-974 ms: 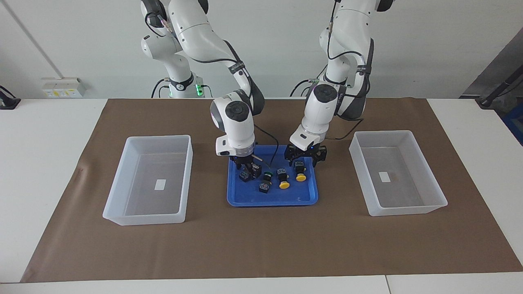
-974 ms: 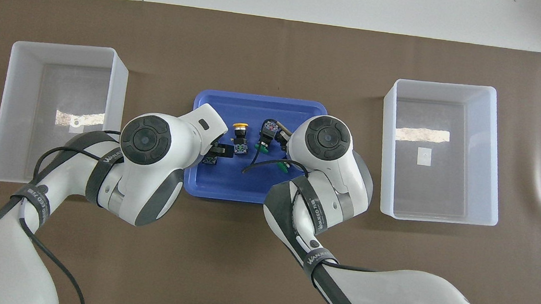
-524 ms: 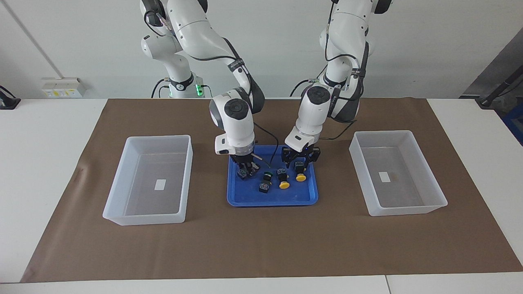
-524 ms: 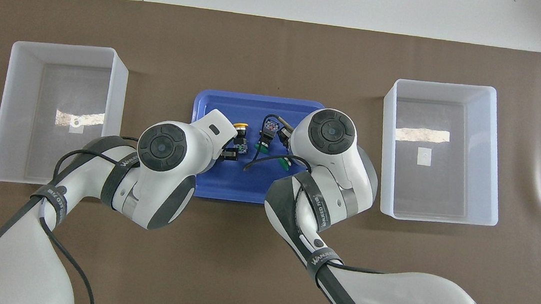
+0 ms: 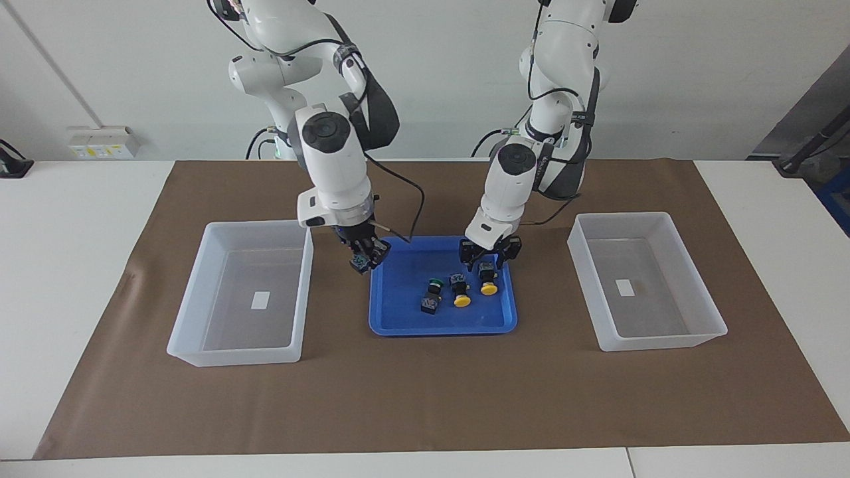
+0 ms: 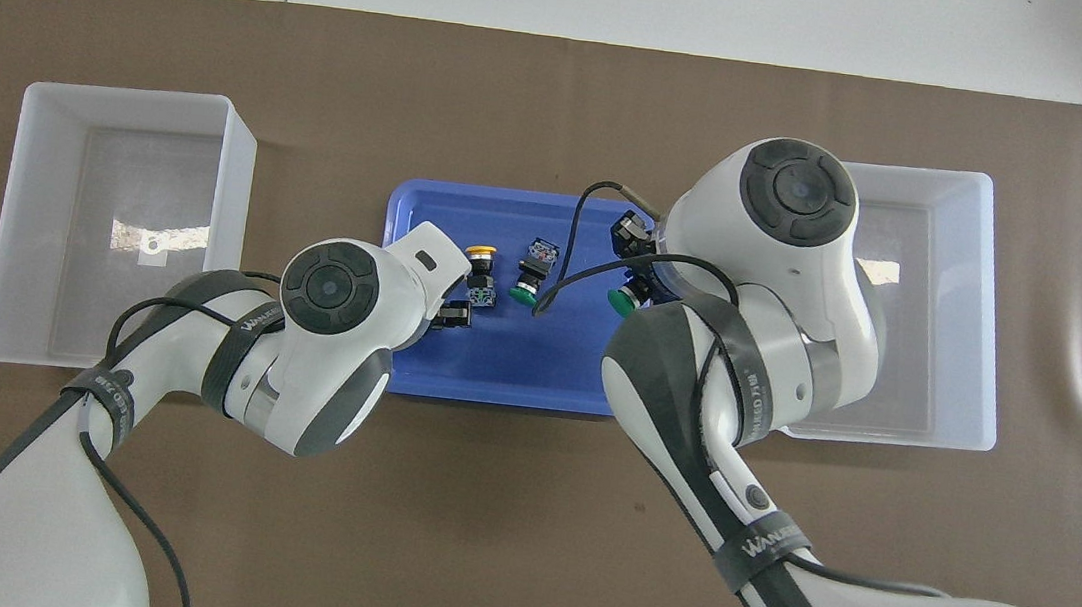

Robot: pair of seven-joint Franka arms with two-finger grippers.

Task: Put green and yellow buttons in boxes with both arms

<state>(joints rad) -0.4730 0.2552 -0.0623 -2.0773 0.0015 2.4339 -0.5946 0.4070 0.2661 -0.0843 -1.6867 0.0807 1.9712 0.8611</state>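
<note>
My right gripper (image 5: pixel 363 254) is shut on a green button (image 5: pixel 359 263) and holds it in the air over the blue tray's edge at the right arm's end; its green cap shows in the overhead view (image 6: pixel 620 299). My left gripper (image 5: pixel 489 255) is open and low over a yellow button (image 5: pixel 489 280) in the tray, one finger on each side of its black body. A second yellow button (image 5: pixel 459 293) and a green button (image 5: pixel 431 297) lie in the tray. One box (image 5: pixel 199 292) stands at the right arm's end, the other box (image 5: pixel 690 292) at the left arm's end.
The blue tray (image 5: pixel 438 328) sits mid-table on a brown mat (image 5: pixel 425 398), between the two boxes. In the overhead view the right arm covers part of the box (image 6: pixel 975 289) at its end, and the left hand hides one yellow button.
My right gripper closed on a green button in the tray, lifted it and carried it toward the right arm's box. My left gripper came down over the yellow button.
</note>
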